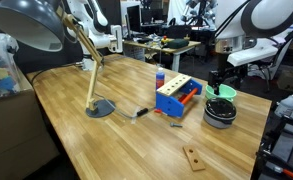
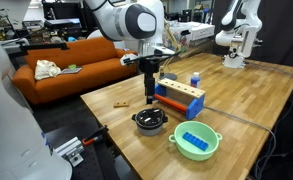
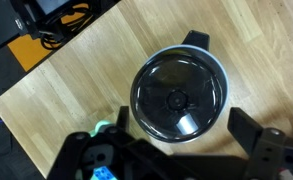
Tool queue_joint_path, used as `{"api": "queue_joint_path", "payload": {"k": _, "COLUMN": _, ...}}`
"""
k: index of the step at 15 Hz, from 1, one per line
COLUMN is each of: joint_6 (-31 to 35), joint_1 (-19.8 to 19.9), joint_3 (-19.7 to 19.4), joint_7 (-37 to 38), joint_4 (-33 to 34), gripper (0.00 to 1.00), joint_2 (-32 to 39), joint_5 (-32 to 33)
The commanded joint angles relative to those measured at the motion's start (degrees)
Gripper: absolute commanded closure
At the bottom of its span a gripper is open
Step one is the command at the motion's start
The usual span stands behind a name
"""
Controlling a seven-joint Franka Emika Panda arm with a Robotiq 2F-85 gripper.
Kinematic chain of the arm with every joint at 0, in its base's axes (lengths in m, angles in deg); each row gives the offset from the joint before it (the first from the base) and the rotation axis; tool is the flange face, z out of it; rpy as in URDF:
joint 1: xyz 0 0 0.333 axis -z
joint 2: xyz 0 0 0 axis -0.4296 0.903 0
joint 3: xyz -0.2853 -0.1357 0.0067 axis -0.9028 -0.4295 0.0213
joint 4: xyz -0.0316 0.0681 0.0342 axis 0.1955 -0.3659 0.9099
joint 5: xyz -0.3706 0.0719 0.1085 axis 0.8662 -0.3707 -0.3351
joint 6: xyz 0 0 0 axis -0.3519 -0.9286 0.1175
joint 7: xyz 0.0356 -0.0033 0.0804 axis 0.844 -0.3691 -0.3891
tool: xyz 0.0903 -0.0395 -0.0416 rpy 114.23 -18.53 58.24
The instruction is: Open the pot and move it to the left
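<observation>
Hovering directly above the pot (image 2: 150,123), the end effector (image 2: 151,97) has its fingers (image 3: 248,132) spread wide to either side and grips nothing. In the wrist view a dark round lid (image 3: 176,98) with a central knob sits closed on the pot. The pot stands on the wooden table (image 1: 96,140) near one edge, just beside the blue-and-orange box (image 1: 176,97), with a green bowl (image 2: 196,142) near it.

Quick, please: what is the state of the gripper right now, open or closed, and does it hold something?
Gripper: open, holding nothing, above the pot.
</observation>
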Motion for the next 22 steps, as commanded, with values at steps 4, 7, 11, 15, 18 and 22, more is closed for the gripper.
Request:
{"api": "queue_joint_path", "payload": {"k": 4, "joint_6": 2.8, "joint_1": -2.5, "joint_3": -2.7, "joint_7": -0.1, "joint_4": 2.6, "gripper": 0.0, "joint_2": 8.3, "joint_5": 0.7}}
{"api": "queue_joint_path", "payload": {"k": 7, "joint_6": 3.0, "joint_1": -3.8, "joint_3": -3.8, "joint_7": 0.2, "joint_4": 4.5, "gripper": 0.0, "joint_2": 11.4, "joint_5": 0.9}}
{"api": "queue_joint_path", "payload": {"k": 11, "joint_6": 2.6, "joint_1": -5.2, "joint_3": -5.5, "joint_7": -0.1, "joint_4": 6.5, "gripper": 0.0, "joint_2": 14.2, "joint_5": 0.6}}
{"api": "queue_joint_path", "payload": {"k": 15, "joint_6": 2.2, "joint_1": -5.9, "joint_3": -6.3, "joint_7": -1.0, "joint_4": 7.1, "gripper": 0.0, "joint_2": 15.5, "joint_5": -0.6}}
{"api": "queue_joint_path", "payload": {"k": 18, "joint_6": 2.2, "joint_1": -6.5, "joint_3": -6.4, "joint_7": -1.1, "joint_4": 7.0, "gripper": 0.0, "joint_2": 15.6, "joint_5": -0.6}}
{"api": "queue_joint_path", "payload": {"k": 22, "joint_6": 2.0, "joint_1": -6.6, "joint_3": -6.1, "joint_7": -1.9, "joint_4": 7.2, "gripper": 0.07, "joint_2": 15.8, "joint_5": -1.4}}
